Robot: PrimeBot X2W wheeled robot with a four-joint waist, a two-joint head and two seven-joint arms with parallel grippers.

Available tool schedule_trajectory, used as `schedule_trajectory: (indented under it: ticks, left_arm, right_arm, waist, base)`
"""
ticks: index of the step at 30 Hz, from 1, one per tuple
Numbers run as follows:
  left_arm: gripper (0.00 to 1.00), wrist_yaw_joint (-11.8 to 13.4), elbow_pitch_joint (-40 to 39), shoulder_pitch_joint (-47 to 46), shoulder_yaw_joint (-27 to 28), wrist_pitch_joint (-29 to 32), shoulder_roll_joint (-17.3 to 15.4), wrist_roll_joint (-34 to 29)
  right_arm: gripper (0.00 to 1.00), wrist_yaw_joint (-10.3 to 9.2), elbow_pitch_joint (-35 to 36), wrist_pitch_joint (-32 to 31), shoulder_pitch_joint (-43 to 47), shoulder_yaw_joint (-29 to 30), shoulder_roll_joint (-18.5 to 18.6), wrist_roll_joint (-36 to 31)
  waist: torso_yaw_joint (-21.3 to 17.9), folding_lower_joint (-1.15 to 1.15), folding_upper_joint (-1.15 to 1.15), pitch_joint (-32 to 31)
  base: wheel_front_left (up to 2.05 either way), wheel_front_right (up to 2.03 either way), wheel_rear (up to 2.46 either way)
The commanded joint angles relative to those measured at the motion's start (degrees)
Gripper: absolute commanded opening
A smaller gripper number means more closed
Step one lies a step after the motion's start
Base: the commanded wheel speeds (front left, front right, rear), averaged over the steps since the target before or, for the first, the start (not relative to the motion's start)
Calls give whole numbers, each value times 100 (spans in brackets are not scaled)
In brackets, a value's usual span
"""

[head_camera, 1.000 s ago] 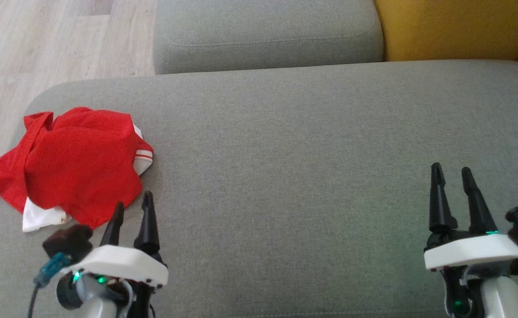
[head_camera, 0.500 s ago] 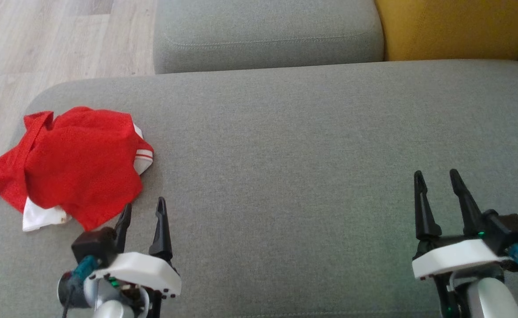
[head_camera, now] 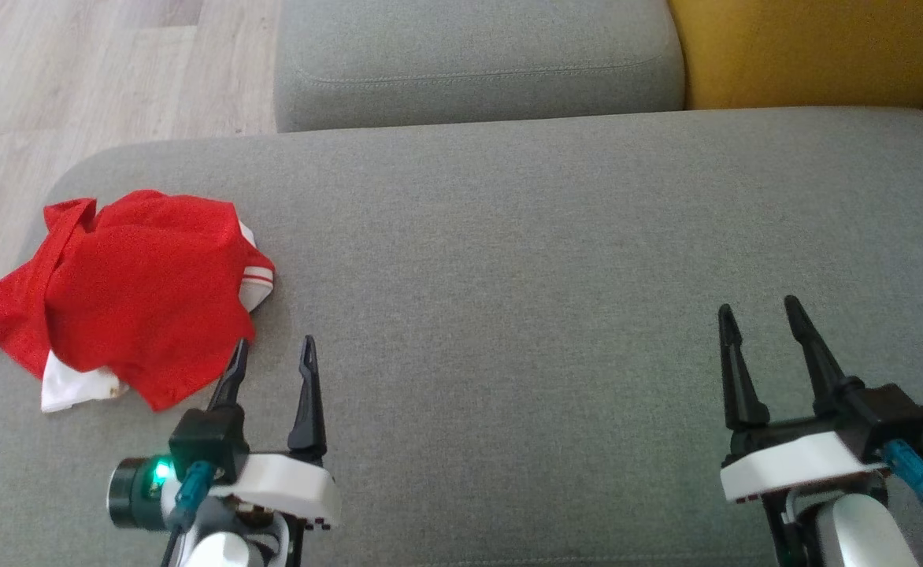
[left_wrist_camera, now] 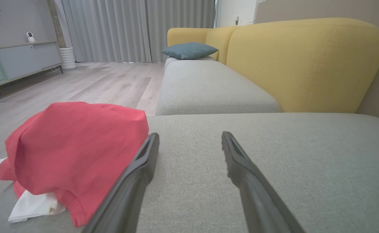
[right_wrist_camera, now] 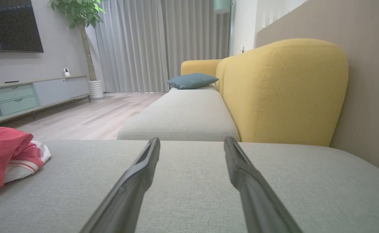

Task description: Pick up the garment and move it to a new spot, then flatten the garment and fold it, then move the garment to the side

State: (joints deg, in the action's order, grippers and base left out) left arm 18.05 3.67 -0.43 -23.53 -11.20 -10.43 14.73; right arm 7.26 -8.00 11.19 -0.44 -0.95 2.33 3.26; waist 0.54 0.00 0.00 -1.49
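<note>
The crumpled garment is looking soft, light and limp, and its near bunched edge is inviting a pinch. The left tool and right tool are both gaping, empty.

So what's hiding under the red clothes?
White cloth pokes out from under the red garment at its near edge and, with red stripes, at its right side. Below lies the grey sofa cushion. The rest of the white cloth is covered.
</note>
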Motion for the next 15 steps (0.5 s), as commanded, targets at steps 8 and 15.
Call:
schedule_trajectory:
  ticks: [8,15]
  left_arm:
    - [100,44,-388,-216,273,-207,76,-223]
    - [100,-334,-164,1,668,-324,405,-165]
  right_arm:
    - [100,22,302,207,-97,-196,51,-86]
    - [100,23,-17,325,-75,-97,53,503]
  waist:
    - [31,0,0,-5]
    - [59,0,0,-35]
  base:
    - [0,0,0]
    - [0,0,0]
